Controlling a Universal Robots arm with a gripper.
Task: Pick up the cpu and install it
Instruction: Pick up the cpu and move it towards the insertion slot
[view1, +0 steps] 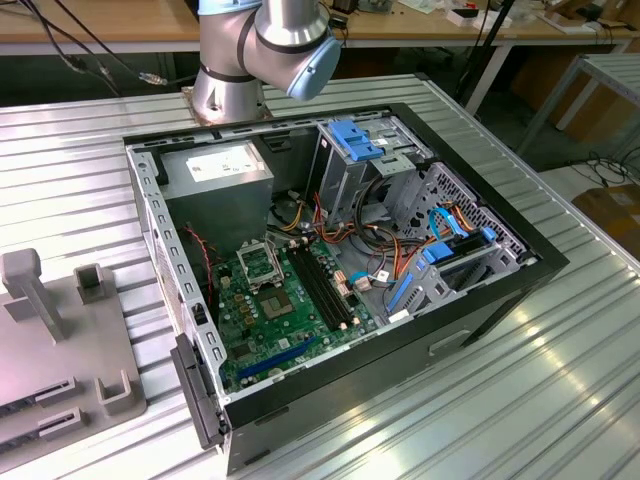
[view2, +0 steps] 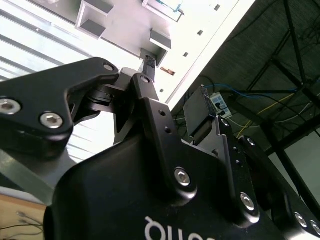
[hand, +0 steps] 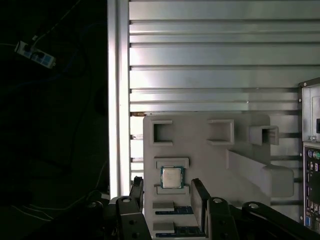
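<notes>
First wrist view, one cpu (hand: 171, 177) seated in one grey tray (hand: 210, 145), two fingers (hand: 200, 192) spread apart, holding nothing

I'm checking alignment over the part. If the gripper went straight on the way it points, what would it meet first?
Probably the cpu, lying in its slot on the grey holder. In the first wrist view it sits between the fingers of the open gripper. How far off it is remains unclear.
</notes>
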